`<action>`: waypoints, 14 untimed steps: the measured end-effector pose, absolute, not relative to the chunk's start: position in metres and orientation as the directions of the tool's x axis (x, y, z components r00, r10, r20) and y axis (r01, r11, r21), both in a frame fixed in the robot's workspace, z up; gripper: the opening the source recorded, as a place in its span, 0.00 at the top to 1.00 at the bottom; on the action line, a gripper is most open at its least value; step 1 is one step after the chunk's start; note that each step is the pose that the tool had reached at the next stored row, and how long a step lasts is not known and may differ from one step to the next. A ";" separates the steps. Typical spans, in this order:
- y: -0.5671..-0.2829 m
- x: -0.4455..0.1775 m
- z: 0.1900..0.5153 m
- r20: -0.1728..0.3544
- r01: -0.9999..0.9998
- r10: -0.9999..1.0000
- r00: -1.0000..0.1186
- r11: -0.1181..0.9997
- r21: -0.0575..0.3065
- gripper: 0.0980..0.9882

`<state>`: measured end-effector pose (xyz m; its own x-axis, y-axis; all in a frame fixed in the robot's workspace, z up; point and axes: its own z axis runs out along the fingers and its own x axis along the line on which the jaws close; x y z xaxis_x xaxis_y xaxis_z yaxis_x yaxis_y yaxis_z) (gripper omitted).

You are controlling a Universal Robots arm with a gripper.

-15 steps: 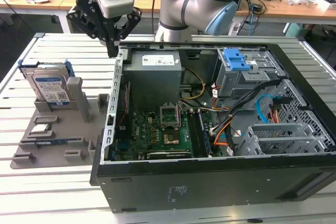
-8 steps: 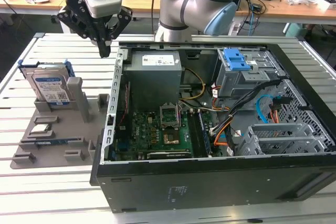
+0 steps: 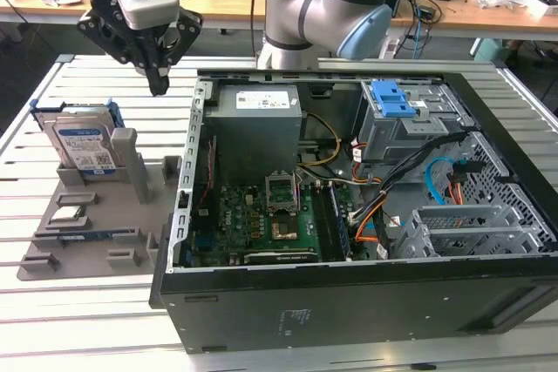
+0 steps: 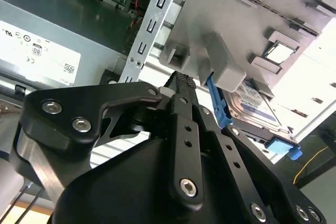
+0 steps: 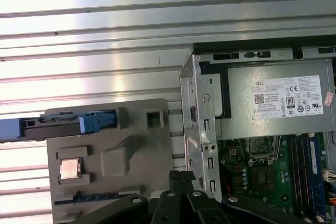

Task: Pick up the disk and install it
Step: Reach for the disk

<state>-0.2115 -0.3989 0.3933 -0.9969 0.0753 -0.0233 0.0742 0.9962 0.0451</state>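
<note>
While the disk (image 3: pixel 85 144) stands upright, the closed end effector (image 3: pixel 158 84) points down.

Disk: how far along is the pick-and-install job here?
Nothing done yet: the disk stands in its grey holder, outside the computer case. In hand: nothing; the gripper hovers shut near the case's corner, apart from the disk. Pickup and installation both remain.

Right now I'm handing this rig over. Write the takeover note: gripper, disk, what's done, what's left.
Gripper: shut, empty, hanging above the slatted table between the grey parts holder and the open computer case.
Disk: upright in a slot of the holder, at the exterior view's left, apart from the gripper.
Done: nothing that shows; the disk is not picked up.
Left: the pick-up and the install in the case.
</note>
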 end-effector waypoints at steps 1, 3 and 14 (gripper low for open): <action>-0.399 -0.216 0.393 -0.023 0.074 0.075 -0.997 0.996 0.045 0.99; -0.399 -0.222 0.393 -0.023 0.074 0.075 -0.997 0.996 0.045 0.99; -0.399 -0.247 0.393 -0.023 0.074 0.075 -0.997 0.996 0.045 0.99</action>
